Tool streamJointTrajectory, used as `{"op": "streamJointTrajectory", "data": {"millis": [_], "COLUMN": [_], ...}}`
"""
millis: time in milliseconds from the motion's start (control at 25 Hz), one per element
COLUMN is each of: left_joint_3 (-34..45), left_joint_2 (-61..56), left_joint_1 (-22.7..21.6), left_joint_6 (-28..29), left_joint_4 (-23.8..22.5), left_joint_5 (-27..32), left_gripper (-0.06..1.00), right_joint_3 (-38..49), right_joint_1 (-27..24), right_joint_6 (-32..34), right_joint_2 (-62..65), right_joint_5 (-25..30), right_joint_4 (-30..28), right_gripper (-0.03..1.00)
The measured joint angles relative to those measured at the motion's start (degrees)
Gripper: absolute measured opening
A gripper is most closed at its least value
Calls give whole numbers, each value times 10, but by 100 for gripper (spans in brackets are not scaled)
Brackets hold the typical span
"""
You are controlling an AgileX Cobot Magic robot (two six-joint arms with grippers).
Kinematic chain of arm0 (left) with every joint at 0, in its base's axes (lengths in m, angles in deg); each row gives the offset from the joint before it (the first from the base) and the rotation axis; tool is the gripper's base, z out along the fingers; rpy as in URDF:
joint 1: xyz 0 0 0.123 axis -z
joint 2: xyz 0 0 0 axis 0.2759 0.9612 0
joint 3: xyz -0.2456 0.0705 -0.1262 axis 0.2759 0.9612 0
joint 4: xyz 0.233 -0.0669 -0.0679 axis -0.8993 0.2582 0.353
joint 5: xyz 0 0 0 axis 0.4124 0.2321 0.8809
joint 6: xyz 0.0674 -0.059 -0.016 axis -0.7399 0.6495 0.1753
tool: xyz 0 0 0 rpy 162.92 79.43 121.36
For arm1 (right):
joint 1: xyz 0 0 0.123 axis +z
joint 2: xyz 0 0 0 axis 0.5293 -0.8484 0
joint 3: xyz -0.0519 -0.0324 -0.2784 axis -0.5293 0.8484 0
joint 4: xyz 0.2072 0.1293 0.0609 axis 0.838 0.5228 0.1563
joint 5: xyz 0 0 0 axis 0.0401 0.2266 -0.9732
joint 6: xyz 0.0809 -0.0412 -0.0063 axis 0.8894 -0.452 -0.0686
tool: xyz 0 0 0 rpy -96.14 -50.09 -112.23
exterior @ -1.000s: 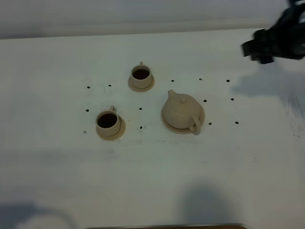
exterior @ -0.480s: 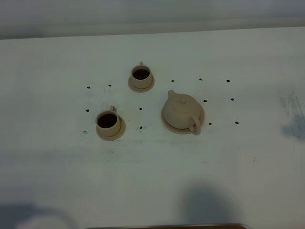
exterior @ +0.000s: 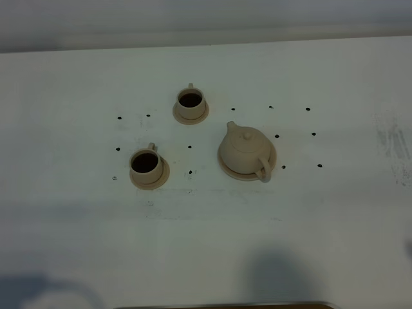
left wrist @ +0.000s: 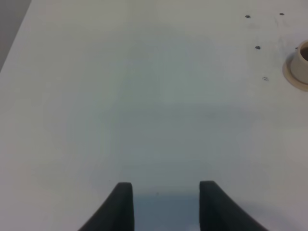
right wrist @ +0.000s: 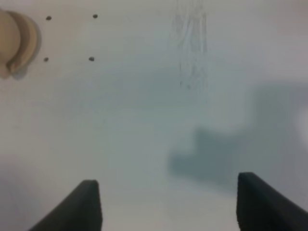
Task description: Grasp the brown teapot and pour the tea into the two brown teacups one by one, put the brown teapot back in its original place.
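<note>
The brown teapot (exterior: 243, 149) sits upright on its wide tan saucer (exterior: 226, 167), the original place, right of centre, lid on and handle toward the front. Two brown teacups, one at the back (exterior: 191, 103) and one front left (exterior: 145, 163), stand on small saucers and hold dark tea. Neither arm shows in the exterior high view. My left gripper (left wrist: 166, 202) hovers over bare table, jaws apart and empty, with a teacup and its saucer (left wrist: 301, 67) at the view's edge. My right gripper (right wrist: 168, 207) is wide open and empty, far from the teapot (right wrist: 6, 43).
Small dark dots (exterior: 275, 136) mark the white table (exterior: 309, 212) around the tea set. Faint grey scuffs (exterior: 391, 138) lie at the right side. A dark strip (exterior: 225, 305) runs along the front edge.
The right arm, seen at the far right corner a second ago, has withdrawn out of the exterior high view along with its shadow. The teapot and teacups have not moved.
</note>
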Motion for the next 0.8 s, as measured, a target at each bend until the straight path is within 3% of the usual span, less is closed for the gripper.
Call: {"op": "streamJointTrajectory", "data": {"millis": [440, 800], "left_joint_3": [0, 0], "left_joint_2": [0, 0], "left_joint_1": [0, 0], "left_joint_6": [-1, 0], "left_joint_4": [0, 0], "left_joint_5": [0, 1], "left_gripper": [31, 31], "right_joint_3": [88, 94], "right_joint_1": [0, 0], "right_joint_6": [-45, -53], "right_joint_2": [136, 232], "right_joint_5": [14, 20], "right_joint_4": [38, 43], "right_gripper": [59, 59]}}
